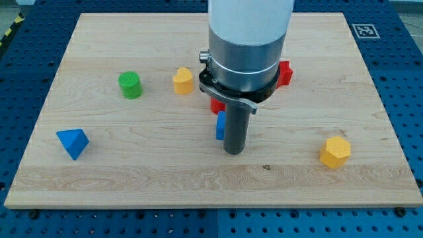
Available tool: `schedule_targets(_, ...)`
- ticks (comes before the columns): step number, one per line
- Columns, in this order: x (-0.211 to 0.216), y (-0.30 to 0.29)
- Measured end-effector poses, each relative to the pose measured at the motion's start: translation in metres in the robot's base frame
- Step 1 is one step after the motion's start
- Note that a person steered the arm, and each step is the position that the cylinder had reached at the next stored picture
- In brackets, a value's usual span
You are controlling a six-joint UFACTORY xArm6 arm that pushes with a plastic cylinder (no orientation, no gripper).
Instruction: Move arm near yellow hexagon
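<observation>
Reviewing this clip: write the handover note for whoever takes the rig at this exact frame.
My tip: on the wooden board, mid-board, just right of a blue block partly hidden by the arm.
Yellow hexagon block: off to the view's right of the tip, clearly apart.
A second yellow block sits up-left near the green cylinder; its shape is less clear.
Done: nothing confirmable.
Left: slide the tip right, close to the hexagon.
</observation>
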State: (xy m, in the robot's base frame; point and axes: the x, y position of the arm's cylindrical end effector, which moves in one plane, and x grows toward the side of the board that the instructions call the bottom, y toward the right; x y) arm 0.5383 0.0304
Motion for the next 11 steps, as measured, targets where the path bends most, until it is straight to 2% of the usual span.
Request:
schedule_targets(4, -0.006, 0.017)
schedule_targets(5, 0.0, 0.053)
schedule_targets(7, -0.023, 0.114)
schedule_targets(9, -0.025, 0.193)
schedule_targets(10, -0.011, 0.203)
schedule_targets(11, 0.008, 0.172)
